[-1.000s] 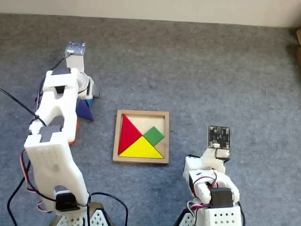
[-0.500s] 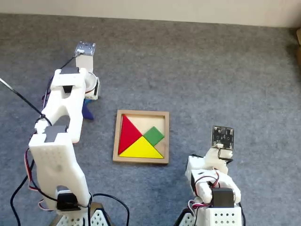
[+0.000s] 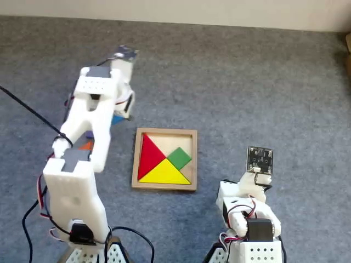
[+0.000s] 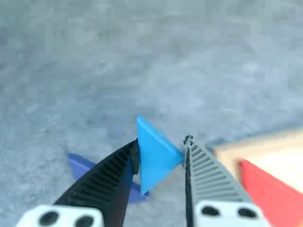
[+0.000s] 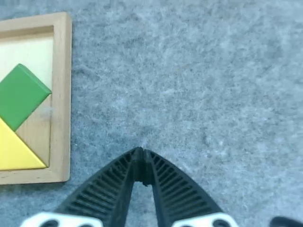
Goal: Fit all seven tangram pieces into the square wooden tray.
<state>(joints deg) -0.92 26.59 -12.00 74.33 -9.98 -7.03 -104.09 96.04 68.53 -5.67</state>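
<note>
The left gripper (image 4: 161,142) is clamped on a light blue wooden triangle (image 4: 154,156), left of centre in the high view, just off the square wooden tray's (image 3: 164,131) upper-left corner. I'd square its edges to the tray's bare right side before lowering. The right gripper (image 5: 143,156) sits closed and empty, lower right.
</note>
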